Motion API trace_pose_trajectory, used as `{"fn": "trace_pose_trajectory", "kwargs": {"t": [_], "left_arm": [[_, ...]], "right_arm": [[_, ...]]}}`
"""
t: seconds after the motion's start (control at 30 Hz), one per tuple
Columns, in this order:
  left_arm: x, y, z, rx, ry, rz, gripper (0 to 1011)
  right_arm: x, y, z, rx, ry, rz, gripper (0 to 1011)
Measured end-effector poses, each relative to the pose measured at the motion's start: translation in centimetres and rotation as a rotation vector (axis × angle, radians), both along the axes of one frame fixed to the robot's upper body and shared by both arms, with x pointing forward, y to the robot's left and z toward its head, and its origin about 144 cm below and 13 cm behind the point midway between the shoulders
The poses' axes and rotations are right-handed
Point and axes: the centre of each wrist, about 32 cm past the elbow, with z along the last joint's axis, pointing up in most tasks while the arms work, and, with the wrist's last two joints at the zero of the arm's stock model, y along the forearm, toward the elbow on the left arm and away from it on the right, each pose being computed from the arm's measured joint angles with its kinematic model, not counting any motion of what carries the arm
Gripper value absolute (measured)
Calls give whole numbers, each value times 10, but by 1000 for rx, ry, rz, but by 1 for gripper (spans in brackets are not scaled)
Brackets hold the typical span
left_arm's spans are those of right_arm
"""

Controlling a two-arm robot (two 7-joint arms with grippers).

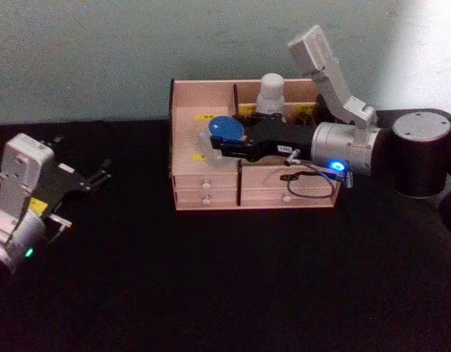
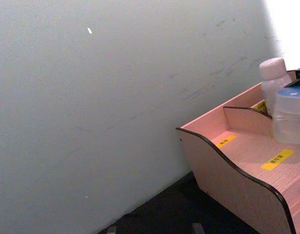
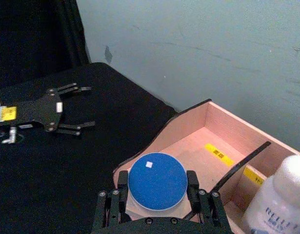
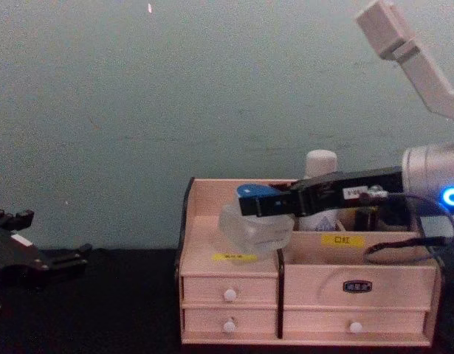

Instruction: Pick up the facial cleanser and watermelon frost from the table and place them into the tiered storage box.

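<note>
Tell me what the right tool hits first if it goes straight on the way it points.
Probably the left side wall of the tiered storage box: the right tool, shut on the watermelon frost, points at it, though it may pass above.

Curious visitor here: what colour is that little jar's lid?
Blue; the right wrist view shows the watermelon frost lid best, held in the right gripper.

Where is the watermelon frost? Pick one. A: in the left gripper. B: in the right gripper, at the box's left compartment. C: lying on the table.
B: the right gripper clamps the watermelon frost from both sides at the tiered storage box's left compartment.
</note>
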Motion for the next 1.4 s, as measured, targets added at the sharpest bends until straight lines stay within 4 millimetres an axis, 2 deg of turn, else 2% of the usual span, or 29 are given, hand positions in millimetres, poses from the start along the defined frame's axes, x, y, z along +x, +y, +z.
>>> {"fn": "trace_pose_trajectory", "kwargs": {"t": [0.43,1.4], "left_arm": [[0,0,0,0,0,0,1001],[0,0,0,0,0,0,1001]], "right_arm": [[23,19,-3,-26,-8,-12,707],[47,30,-8,-42,26,-49,707]]}}
